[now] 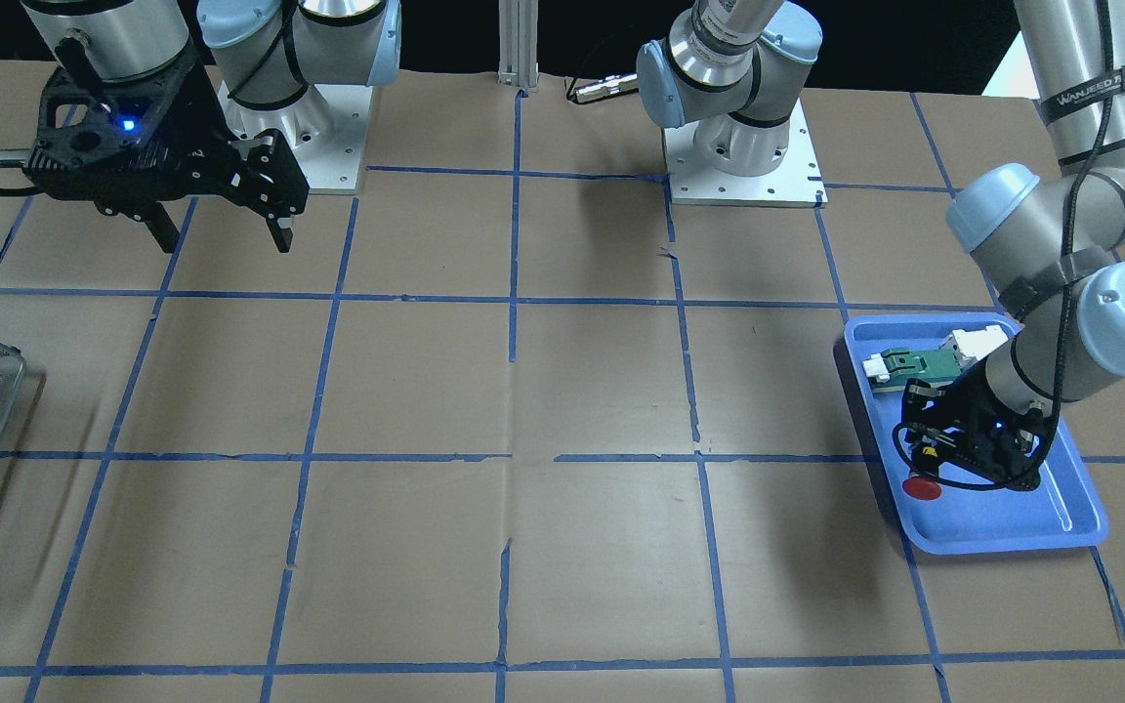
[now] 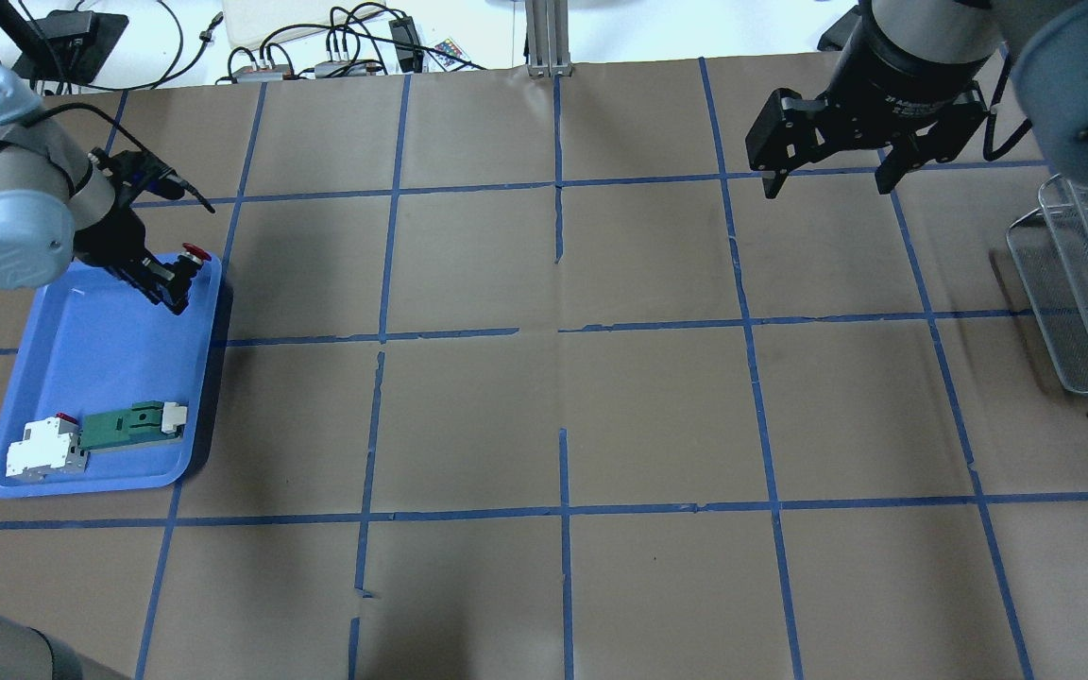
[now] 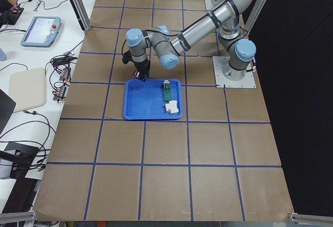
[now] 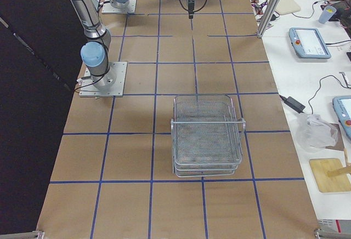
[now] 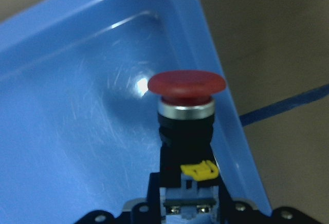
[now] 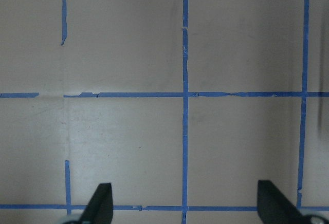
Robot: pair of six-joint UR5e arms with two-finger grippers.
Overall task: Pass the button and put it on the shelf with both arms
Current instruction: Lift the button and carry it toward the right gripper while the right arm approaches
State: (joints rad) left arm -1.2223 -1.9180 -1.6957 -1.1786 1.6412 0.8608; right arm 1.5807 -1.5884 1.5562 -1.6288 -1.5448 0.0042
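The button [image 5: 186,111], with a red mushroom cap, black body, yellow ring and pale bluish base, sits in my left gripper [image 2: 166,280]. The gripper is shut on its base, cap pointing outward, over the far corner of the blue tray [image 2: 100,359]. The red cap also shows in the front view [image 1: 922,488] and the overhead view [image 2: 195,251]. My right gripper [image 2: 827,186] is open and empty, high over the table's far right; it also shows in the front view [image 1: 224,239]. The wire-mesh shelf [image 2: 1082,283] stands at the right edge, also seen in the right side view [image 4: 207,135].
The blue tray [image 1: 992,517] also holds a flat green board [image 2: 124,425] and a white-and-red block [image 2: 43,449] at its near end. Brown paper with blue tape grid lines [image 6: 185,94] covers the table between tray and shelf.
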